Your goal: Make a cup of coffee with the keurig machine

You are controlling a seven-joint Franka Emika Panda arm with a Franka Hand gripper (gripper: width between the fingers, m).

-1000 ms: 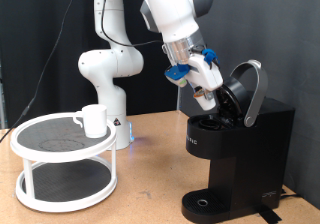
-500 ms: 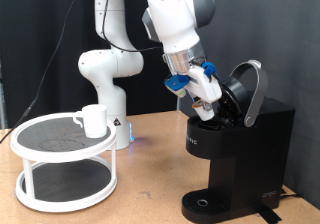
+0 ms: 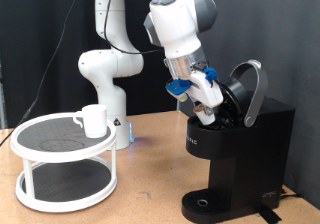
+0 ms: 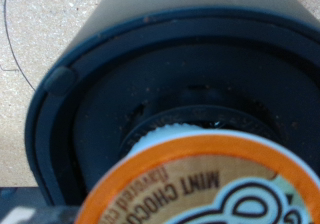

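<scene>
The black keurig machine point(image 3: 240, 154) stands at the exterior view's right with its lid point(image 3: 250, 89) hinged open. My gripper point(image 3: 208, 111) hangs at the open pod chamber, just in front of the lid. In the wrist view a pod with an orange-rimmed printed top point(image 4: 200, 189) sits close to the camera, held over the round black chamber point(image 4: 150, 94). A finger shows at the lower left edge of that view. The white cup point(image 3: 94, 119) stands on the top tier of a round white stand at the exterior view's left, far from the gripper.
The two-tier white stand point(image 3: 60, 169) with dark mesh shelves fills the left of the wooden table. The arm's white base point(image 3: 105, 79) stands behind it. The machine's round drip base point(image 3: 205, 204) is at the bottom, with nothing on it.
The gripper has come down and a little towards the machine's open chamber with the pod. The cup and the machine have not moved.
</scene>
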